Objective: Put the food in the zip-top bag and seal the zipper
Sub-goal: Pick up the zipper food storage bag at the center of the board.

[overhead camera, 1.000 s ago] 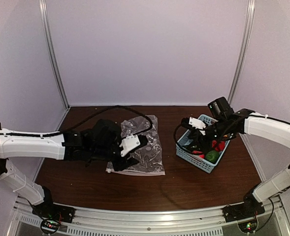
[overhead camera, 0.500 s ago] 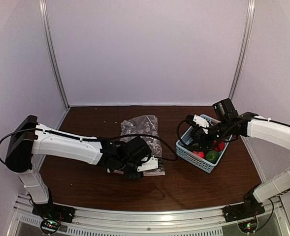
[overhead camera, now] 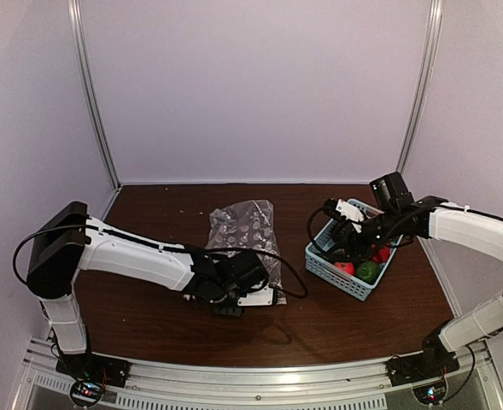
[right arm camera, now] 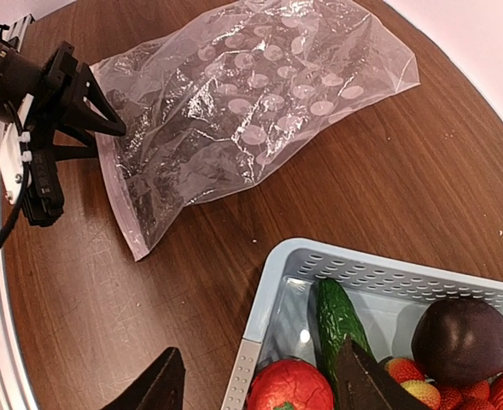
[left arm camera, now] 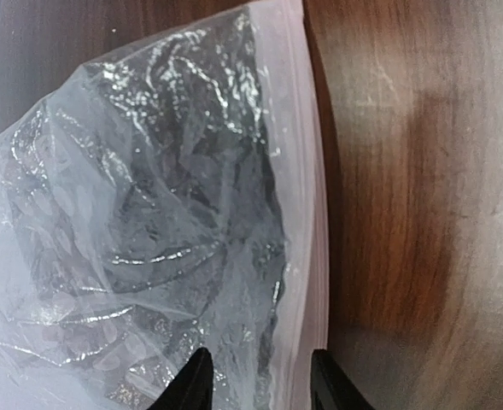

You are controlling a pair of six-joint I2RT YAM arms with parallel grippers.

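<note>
**Surroundings: non-task items only**

A light-blue slotted plastic basket [overhead camera: 330, 272] stood on the right half of the dark brown wood-grain table [overhead camera: 345, 329], askew to the table's edges. A pale lilac back wall [overhead camera: 251, 85] closed the far side, flanked by slim metal corner posts [overhead camera: 93, 94]. A ribbed aluminium rail [overhead camera: 260, 382] ran along the near edge.

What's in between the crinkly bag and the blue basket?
Nothing, just bare brown table between the bag and the basket. The right wrist view shows it best.
</note>
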